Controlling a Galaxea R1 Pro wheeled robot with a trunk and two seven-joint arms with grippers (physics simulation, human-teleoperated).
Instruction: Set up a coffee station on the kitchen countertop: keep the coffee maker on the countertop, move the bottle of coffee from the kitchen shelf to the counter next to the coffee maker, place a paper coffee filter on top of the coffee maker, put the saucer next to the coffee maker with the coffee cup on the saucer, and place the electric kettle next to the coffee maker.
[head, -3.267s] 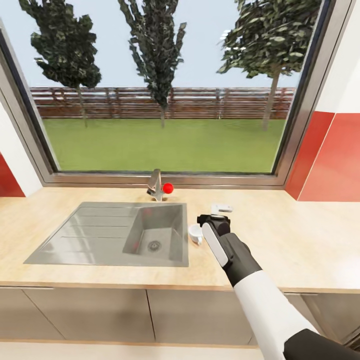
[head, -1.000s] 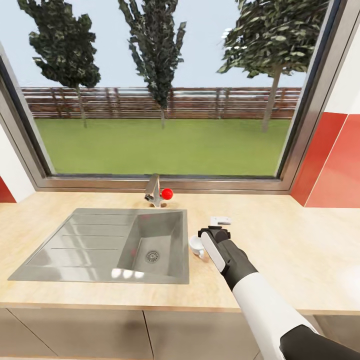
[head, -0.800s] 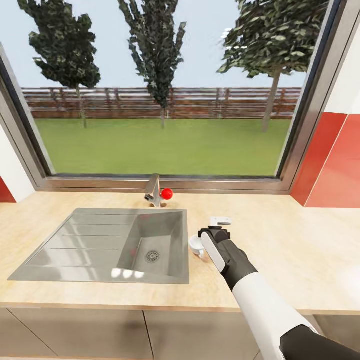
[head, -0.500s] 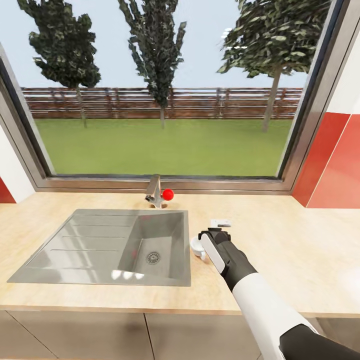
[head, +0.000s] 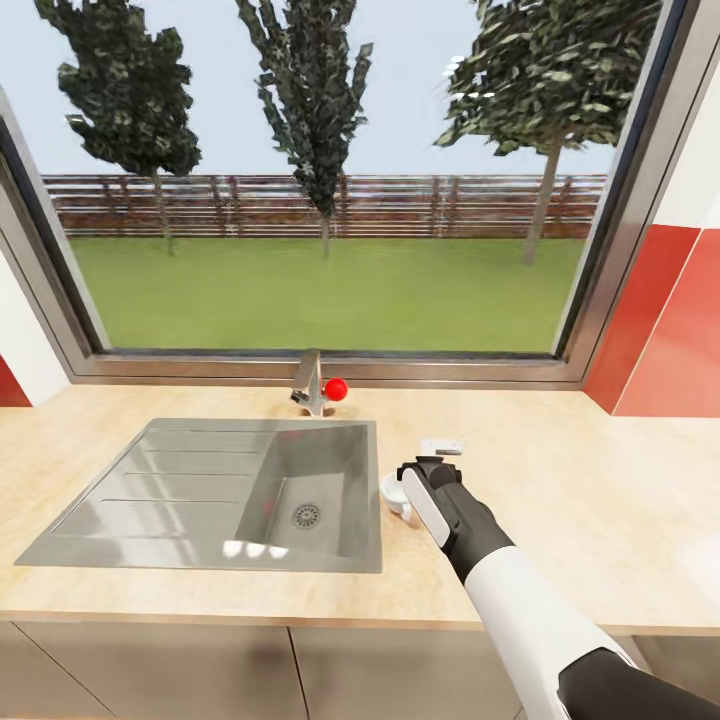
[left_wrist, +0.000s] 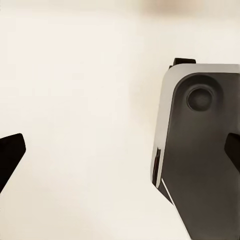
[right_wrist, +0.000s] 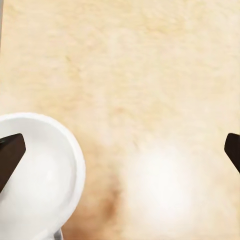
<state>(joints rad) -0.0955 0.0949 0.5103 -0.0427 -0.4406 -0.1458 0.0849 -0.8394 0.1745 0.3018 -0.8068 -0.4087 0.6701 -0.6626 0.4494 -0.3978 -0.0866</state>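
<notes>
Where the grey cabinet fronts (head: 300, 665) meet the front edge, the kitchen countertop (head: 560, 500) begins: one long slab of pale, faintly mottled wood grain, matte. One arm reaches over it from the robot's right, with a smooth white sleeve, then a dark wrist with a white oval panel. At its end the right gripper (head: 424, 466) hangs just above the wood. In the right wrist view the right gripper (right_wrist: 120, 155) has its two dark fingertips spread to the picture's edges, wide apart and gripping nothing.

One coffee cup (head: 392, 492), small, round and glossy white, stands on the wood just beside that gripper, between it and the sink. In the wrist view the coffee cup (right_wrist: 37, 175) shows a thick curved rim, and one fingertip lies over it. Whether they touch cannot be told.

One brushed-steel sink (head: 200, 490) is set into the top, with a ridged draining board and one square bowl with a round drain.

Just beyond the gripper lies one small flat white object (head: 442, 445), too small to identify. Behind the sink stands one angular steel tap (head: 308, 383) with one red ball knob (head: 335, 388).

Red glossy wall panels (head: 665, 330) flank a metal-framed window (head: 330, 362). Outside are lawn, a slatted wooden fence and three trees.

The left gripper (left_wrist: 120, 155) is likewise wide open and empty, before a pale blurred surface and a rounded dark part with a white rim.
</notes>
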